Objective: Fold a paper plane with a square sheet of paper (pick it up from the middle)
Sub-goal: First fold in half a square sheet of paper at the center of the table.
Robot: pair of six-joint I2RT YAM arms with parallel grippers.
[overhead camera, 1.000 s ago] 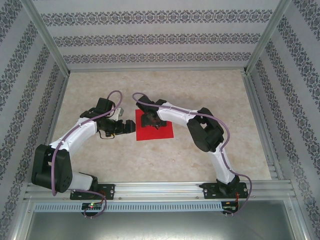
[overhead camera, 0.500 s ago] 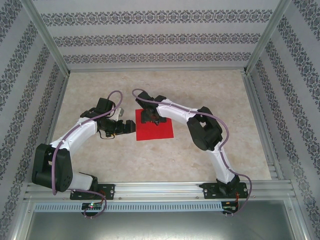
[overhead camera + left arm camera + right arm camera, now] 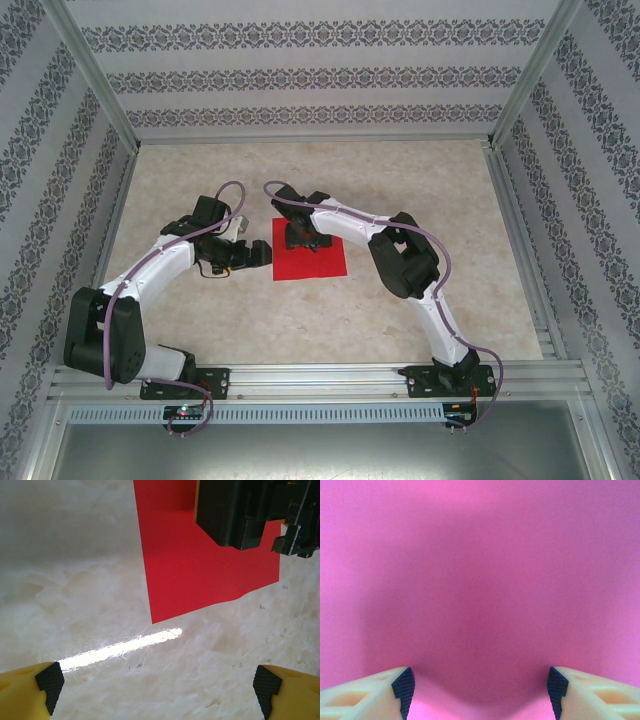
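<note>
Square sheet of paper (image 3: 325,262) flat at mid-counter (image 3: 300,330), right gripper (image 3: 302,240) over it.
Its edges run roughly square to the counter's. The right gripper's jaws stand parted above its far-middle part, with contact unclear. The left gripper (image 3: 262,255) hovers wide open just beside its left edge.

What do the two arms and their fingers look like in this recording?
The left arm and right arm have white shells, black joints and a purple cable looped alongside. The left fingers are yellow, the right fingers pale cream, all with black textured pads.
</note>
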